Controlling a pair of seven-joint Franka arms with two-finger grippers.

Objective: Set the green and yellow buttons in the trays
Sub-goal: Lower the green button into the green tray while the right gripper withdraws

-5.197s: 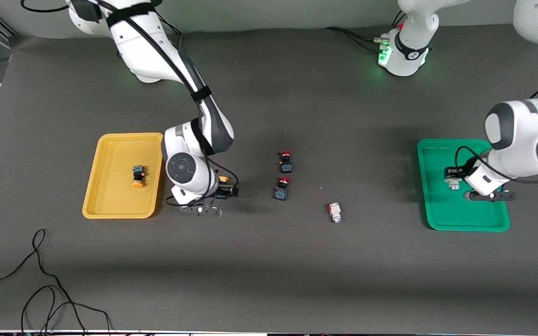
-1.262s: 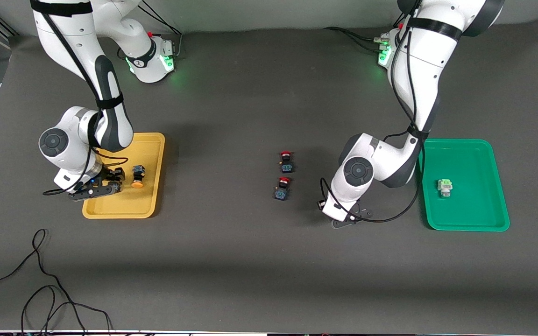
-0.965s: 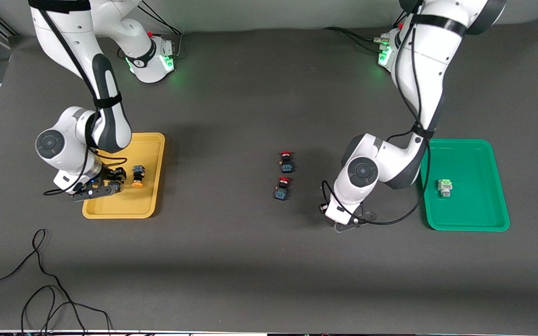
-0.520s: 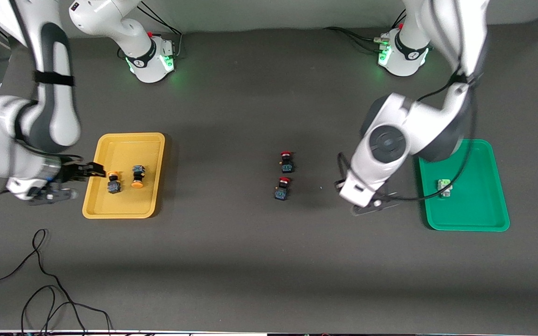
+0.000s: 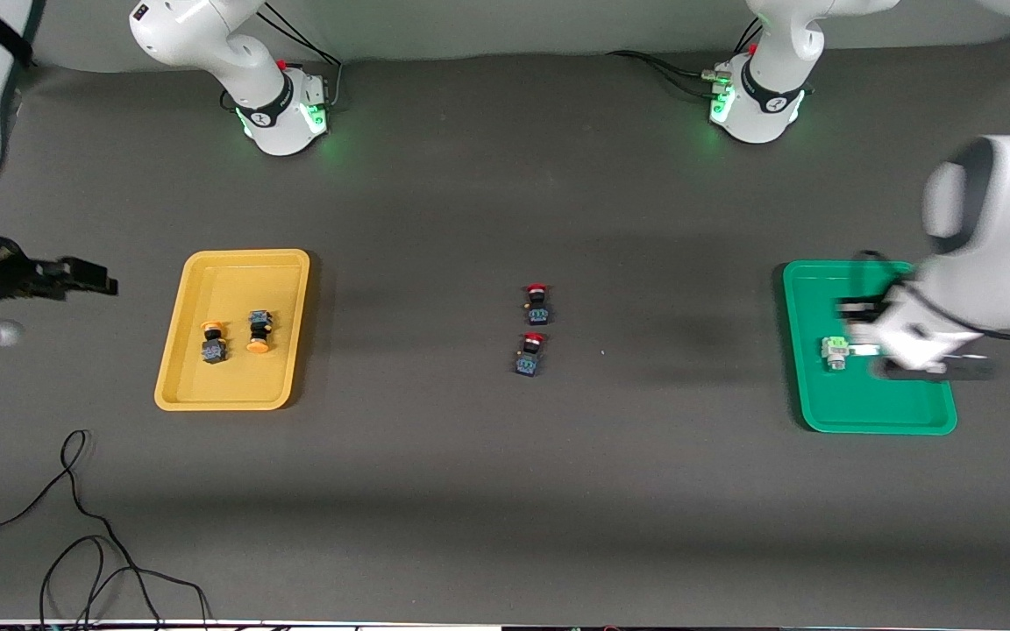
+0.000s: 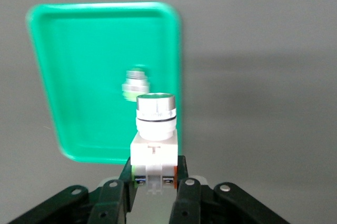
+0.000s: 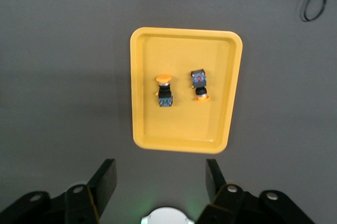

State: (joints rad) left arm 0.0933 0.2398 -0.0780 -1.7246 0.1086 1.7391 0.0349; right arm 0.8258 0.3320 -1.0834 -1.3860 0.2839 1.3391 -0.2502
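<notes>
My left gripper is shut on a whitish-grey button with a silver-rimmed cap and hangs over the green tray. In that tray lies another whitish-grey button, which also shows past the held one as a blurred button. The yellow tray holds two yellow-capped buttons, side by side. My right gripper stands open with nothing between its fingers, in the air over the bare table beside the yellow tray, toward the right arm's end. Both yellow buttons show below it.
Two red-capped black-blue switches lie mid-table between the trays. A loose black cable curls near the front edge at the right arm's end. Both arm bases stand along the back.
My right gripper let go of a yellow button in the yellow tray and drew away, closing a little. My left arm rose from mid-table with the whitish-grey button and swung over the green tray.
</notes>
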